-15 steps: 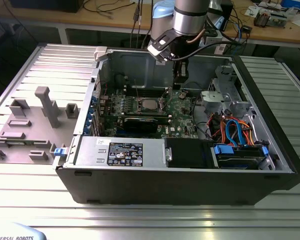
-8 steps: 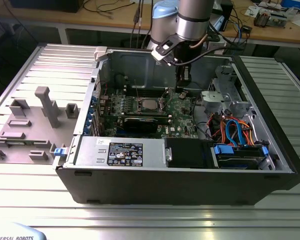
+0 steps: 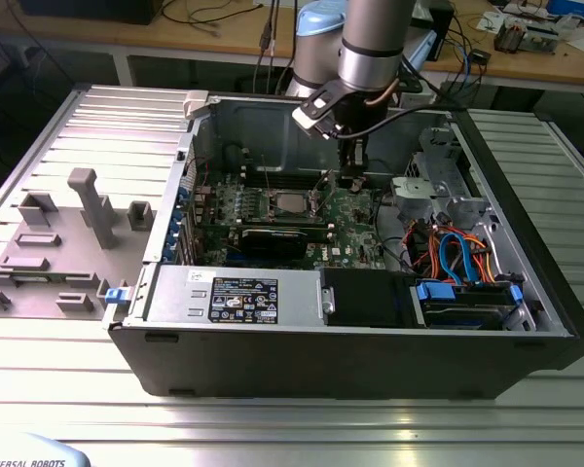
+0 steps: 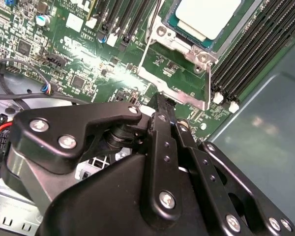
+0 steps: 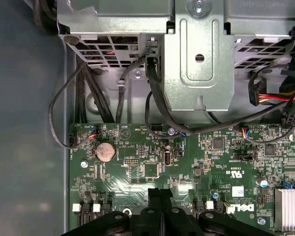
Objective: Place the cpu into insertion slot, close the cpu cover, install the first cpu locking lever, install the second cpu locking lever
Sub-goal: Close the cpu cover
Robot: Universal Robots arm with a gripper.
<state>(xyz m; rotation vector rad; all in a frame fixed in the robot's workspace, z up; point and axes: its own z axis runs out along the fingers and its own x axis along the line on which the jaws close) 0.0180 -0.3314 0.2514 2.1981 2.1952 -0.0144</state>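
Observation:
The cpu (image 4: 206,17), a flat square with a silvery top, lies in the insertion slot (image 4: 177,89) on the green motherboard (image 4: 88,64). In the exterior view the cpu (image 3: 292,202) sits mid-board inside the open computer case. The silvery cpu cover (image 4: 184,46) stands open, raised beside the chip. A thin wire locking lever (image 4: 146,46) runs along one side of the slot. My gripper (image 4: 160,104) is shut with nothing between its black fingers (image 5: 160,196), its tip just beside the slot's metal edge. In the exterior view the gripper (image 3: 354,175) hangs to the right of the cpu.
Long black memory slots (image 4: 250,49) flank the socket. A metal drive cage (image 5: 199,59) with black cables (image 5: 155,98) stands past the board's edge. Blue and orange cables (image 3: 457,253) fill the case's right part. A grey fixture (image 3: 88,209) stands left of the case.

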